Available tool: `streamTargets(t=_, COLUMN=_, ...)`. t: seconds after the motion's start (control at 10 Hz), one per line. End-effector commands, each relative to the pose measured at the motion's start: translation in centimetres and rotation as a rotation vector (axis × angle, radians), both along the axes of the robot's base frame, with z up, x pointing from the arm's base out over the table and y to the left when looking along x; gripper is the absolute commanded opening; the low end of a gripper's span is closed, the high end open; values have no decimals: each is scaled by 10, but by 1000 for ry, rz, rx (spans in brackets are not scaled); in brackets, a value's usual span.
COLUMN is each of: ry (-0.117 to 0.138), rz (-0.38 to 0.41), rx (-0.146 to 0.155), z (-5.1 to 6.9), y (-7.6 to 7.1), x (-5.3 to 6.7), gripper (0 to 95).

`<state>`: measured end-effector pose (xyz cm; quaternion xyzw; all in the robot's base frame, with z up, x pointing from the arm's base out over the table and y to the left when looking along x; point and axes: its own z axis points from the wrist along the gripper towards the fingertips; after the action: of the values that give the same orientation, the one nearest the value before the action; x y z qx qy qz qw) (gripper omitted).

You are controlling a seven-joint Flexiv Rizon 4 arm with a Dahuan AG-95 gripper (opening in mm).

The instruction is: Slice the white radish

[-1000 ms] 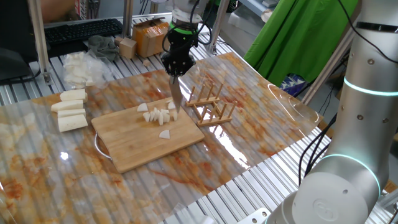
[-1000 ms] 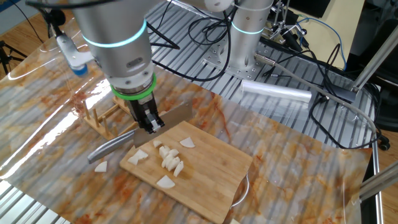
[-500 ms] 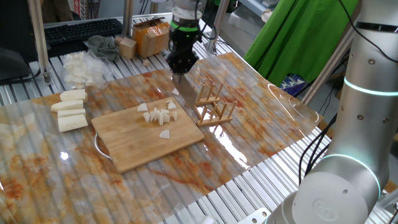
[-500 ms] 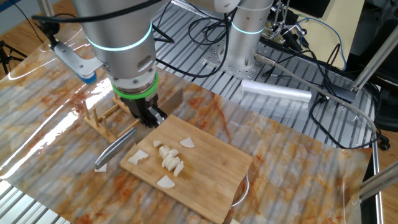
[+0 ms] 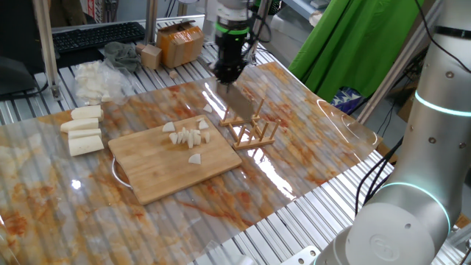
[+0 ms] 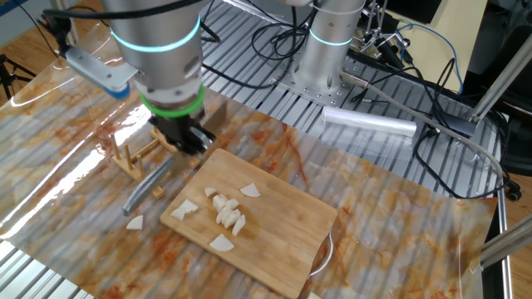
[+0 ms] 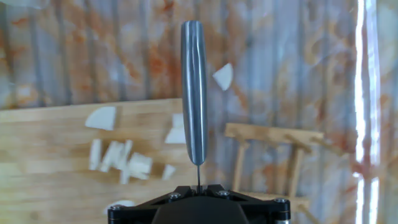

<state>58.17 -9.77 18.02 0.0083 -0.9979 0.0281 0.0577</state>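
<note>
Sliced white radish (image 5: 188, 137) lies in pale pieces on the bamboo cutting board (image 5: 173, 163), one piece off the board at its 1 o'clock. Above the wooden rack (image 5: 249, 124), the gripper (image 5: 229, 71) is clamped on a knife (image 6: 150, 184).

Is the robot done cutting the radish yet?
Mostly, it looks like. The radish already lies in small pieces on the board, with one bit off it. The gripper holds the knife over by the wooden rack. Probably left: putting the knife down.
</note>
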Motion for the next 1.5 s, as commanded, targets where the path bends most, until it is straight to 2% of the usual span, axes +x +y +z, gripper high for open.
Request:
streamTargets(t=0.1, ry=13, rz=-60, rx=9, z=-5, y=-18, x=3, gripper=0)
streamTargets(t=0.2, ry=11, rz=-107, rx=14, z=-8, y=-24, x=2, gripper=0)
streamTargets(t=0.4, ry=12, rz=-150, rx=26, z=-14, y=-34, x=0, gripper=0)
streamTargets(t=0.7, ry=13, rz=-154, rx=31, z=-25, y=-49, x=-4, gripper=0)
streamTargets(t=0.9, ry=16, rz=-174, rx=43, z=-30, y=-51, x=-4, gripper=0)
streamTargets(t=1.1, ry=17, rz=-182, rx=67, z=-36, y=-50, x=0, gripper=0)
streamTargets(t=1.5, ry=16, rz=-178, rx=74, z=-50, y=-52, x=3, gripper=0)
